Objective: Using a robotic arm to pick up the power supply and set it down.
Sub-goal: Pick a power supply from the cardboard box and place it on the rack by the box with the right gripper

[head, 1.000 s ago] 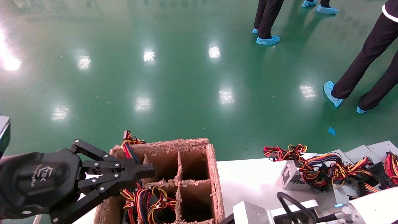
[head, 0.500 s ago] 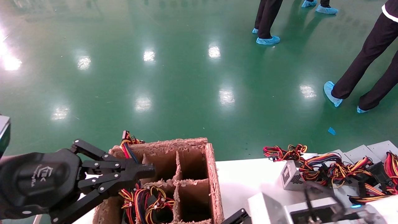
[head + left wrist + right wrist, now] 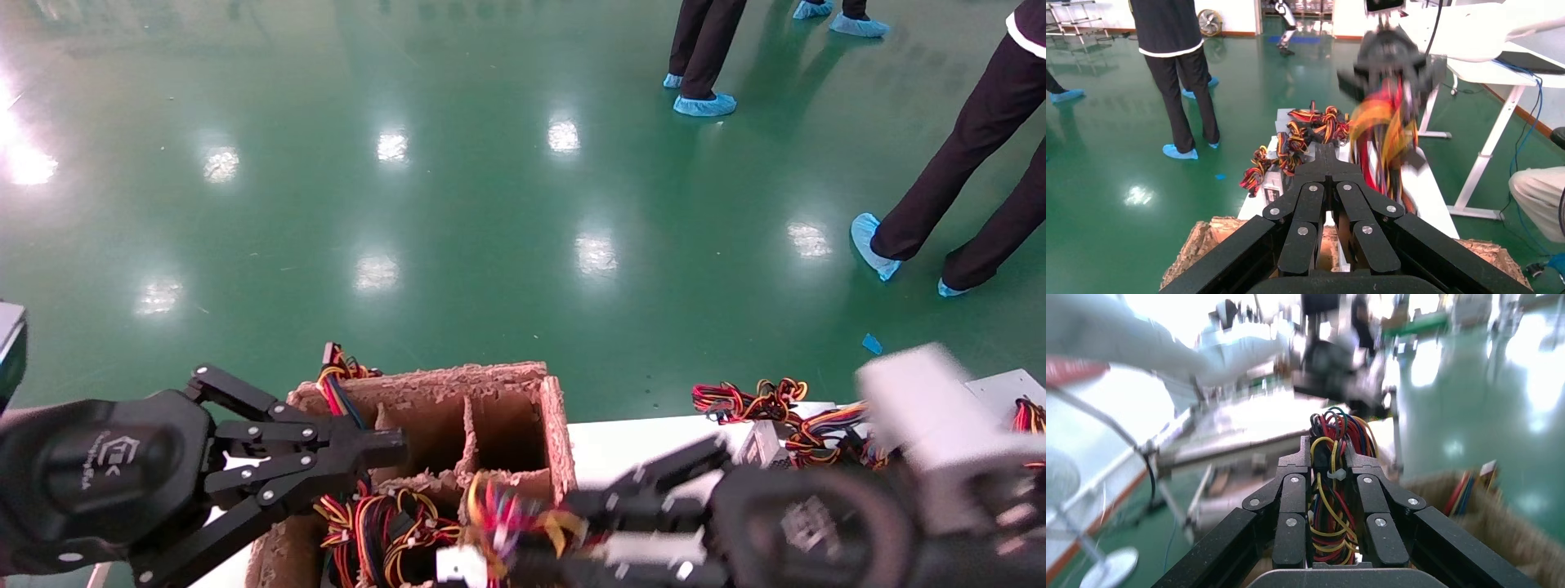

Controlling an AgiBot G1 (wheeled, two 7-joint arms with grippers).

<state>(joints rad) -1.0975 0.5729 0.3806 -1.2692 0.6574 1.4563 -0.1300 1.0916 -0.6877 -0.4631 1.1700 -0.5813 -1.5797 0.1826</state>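
My right gripper (image 3: 565, 529) reaches in from the right, blurred, above the front of the cardboard divider box (image 3: 490, 382). In the right wrist view its fingers (image 3: 1291, 478) are shut on the power supply's wire bundle (image 3: 1330, 478) of red, yellow and black wires. The same bundle (image 3: 507, 513) trails from the gripper over the box, and it hangs below the right gripper (image 3: 1392, 61) in the left wrist view. The supply's metal body is hidden. My left gripper (image 3: 392, 445) is parked at the box's left side, shut and holding nothing.
More power supplies with tangled wires (image 3: 764, 400) lie on the white table (image 3: 637, 449) at the right. One box compartment holds another wire bundle (image 3: 380, 523). People's legs (image 3: 940, 188) stand on the green floor behind.
My right arm has risen from the lower edge, carrying the wire bundle over the box. The left arm has stayed still.
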